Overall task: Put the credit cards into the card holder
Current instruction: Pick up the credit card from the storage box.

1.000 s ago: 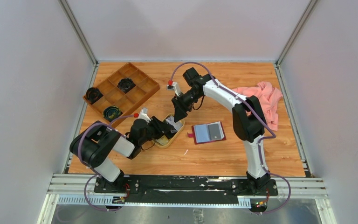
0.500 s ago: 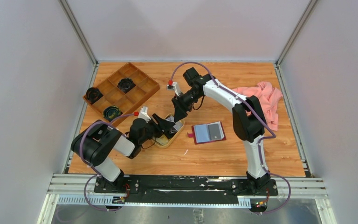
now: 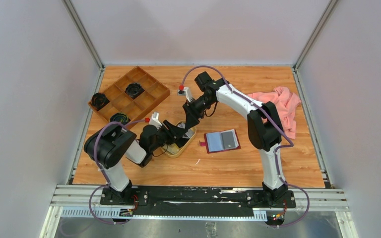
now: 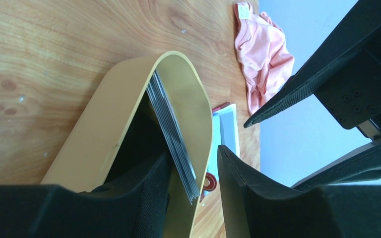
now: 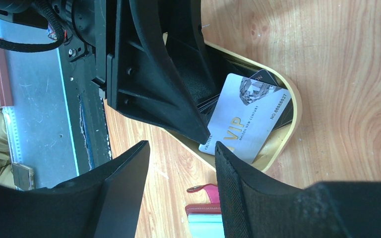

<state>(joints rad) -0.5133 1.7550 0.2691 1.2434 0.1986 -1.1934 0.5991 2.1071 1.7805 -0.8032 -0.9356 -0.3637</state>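
Left gripper is down in the oval plastic tray, jaws partly apart and straddling the stack of credit cards, which stands on edge. One finger sits against the stack and the other is clear of it with a visible gap, so it isn't clamped on anything.

Right gripper hovers just above the same tray, jaws well apart with nothing between them. Its wrist view looks down past the left arm's fingers onto a greyish-white "VIP" card, lying face up and tilted against the tray's far rim, with darker cards under it.

All cards I can see are in the tray except a grey one in the card holder (can't count them, the stack is edge-on).

Card holder lies open and flat on the table, just right of the tray and not touching it. Grey-blue inside faces up, red snap tab points toward the tray. Neither gripper touches it.

Brown compartmented box is at far left with dark round items in a few cells. Pink cloth is bunched at the right edge, well apart from everything.
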